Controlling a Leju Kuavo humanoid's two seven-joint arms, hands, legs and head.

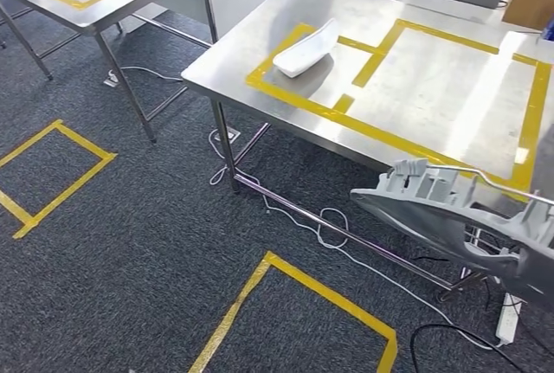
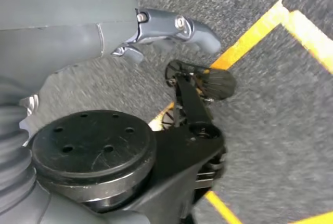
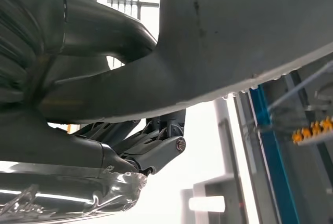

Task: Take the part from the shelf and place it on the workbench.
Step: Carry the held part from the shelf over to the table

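Grey part (image 1: 451, 209) gripped in my right robot hand (image 3: 157, 148) nr steel desk (image 1: 424, 87) edge, white part (image 1: 307, 48) on desk, my left robot hand (image 2: 173, 29) holds nothing, fingers apart.

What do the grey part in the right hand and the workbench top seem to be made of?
Grey part: probably moulded plastic, matte; it has thin ribs and clips, and no shine. Workbench: probably stainless steel, brushed; it gives soft reflections of the lights and stands on bright metal legs.

No text, label, brand, number or sign can be read anywhere: the steel desk (image 1: 418, 87) and grey carpet floor (image 1: 131, 243) carry only plain yellow tape outlines without lettering.
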